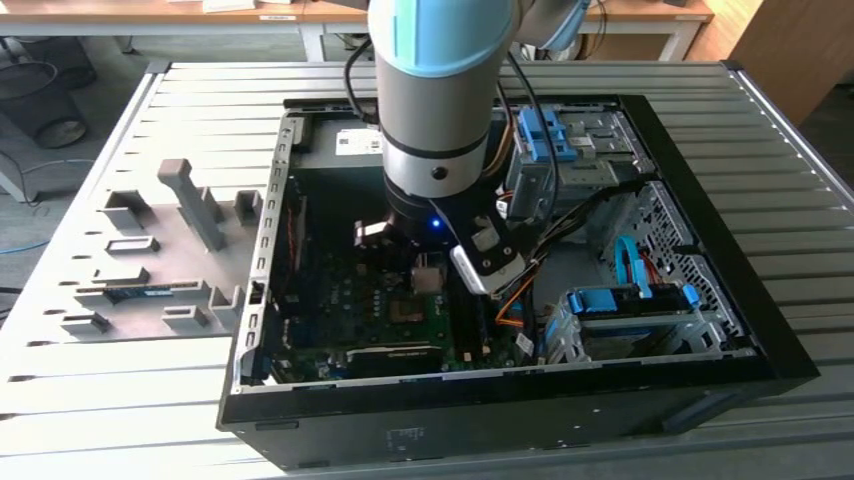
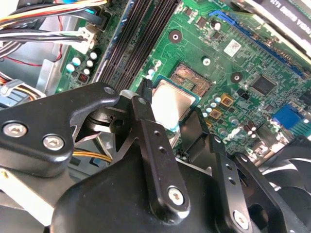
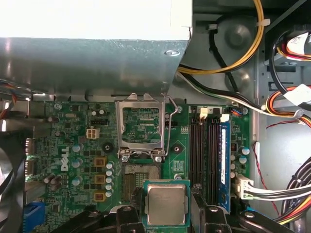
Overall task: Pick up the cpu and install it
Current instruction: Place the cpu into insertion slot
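First wrist view: pinches the cpu (image 3: pixel 166 203) between closed-in fingers (image 3: pixel 130 219) at the edge of the open socket (image 3: pixel 140 175); calls for level, squarely aligned lowering.

The cpu (image 3: pixel 166 204) has a dull silver-grey metal face. The gripper (image 2: pixel 170 104) fingers (image 2: pixel 148 136) are matt black. The motherboard (image 3: pixel 73 155) is glossy green; its socket frame (image 3: pixel 141 128) is bare, shiny metal.

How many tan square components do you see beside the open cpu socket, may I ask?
3, lined along the socket: first nearest the raised frame, second midway, third nearest the gripper; more may be hidden.
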Tool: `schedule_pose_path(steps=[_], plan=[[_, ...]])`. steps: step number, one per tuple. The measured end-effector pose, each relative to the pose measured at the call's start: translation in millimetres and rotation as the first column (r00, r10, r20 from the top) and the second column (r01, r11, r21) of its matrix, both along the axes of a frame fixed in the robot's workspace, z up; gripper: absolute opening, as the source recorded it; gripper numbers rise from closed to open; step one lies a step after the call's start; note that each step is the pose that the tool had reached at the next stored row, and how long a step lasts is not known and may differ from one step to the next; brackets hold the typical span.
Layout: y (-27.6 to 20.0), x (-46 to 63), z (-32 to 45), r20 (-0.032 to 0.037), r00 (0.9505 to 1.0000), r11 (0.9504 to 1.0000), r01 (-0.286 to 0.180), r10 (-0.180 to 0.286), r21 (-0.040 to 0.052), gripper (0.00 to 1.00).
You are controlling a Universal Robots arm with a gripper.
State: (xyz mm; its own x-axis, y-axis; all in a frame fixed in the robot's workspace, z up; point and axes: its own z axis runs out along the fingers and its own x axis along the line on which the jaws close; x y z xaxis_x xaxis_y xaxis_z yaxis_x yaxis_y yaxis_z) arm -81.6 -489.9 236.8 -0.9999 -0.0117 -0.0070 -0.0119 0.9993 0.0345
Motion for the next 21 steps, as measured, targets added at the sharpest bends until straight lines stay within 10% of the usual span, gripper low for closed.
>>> schedule_pose_path(steps=[21], plan=[[0.0, -0.4, -4.8, 0.0001, 1.0, 1.0, 0.0, 0.0, 0.0001, 0.47]])
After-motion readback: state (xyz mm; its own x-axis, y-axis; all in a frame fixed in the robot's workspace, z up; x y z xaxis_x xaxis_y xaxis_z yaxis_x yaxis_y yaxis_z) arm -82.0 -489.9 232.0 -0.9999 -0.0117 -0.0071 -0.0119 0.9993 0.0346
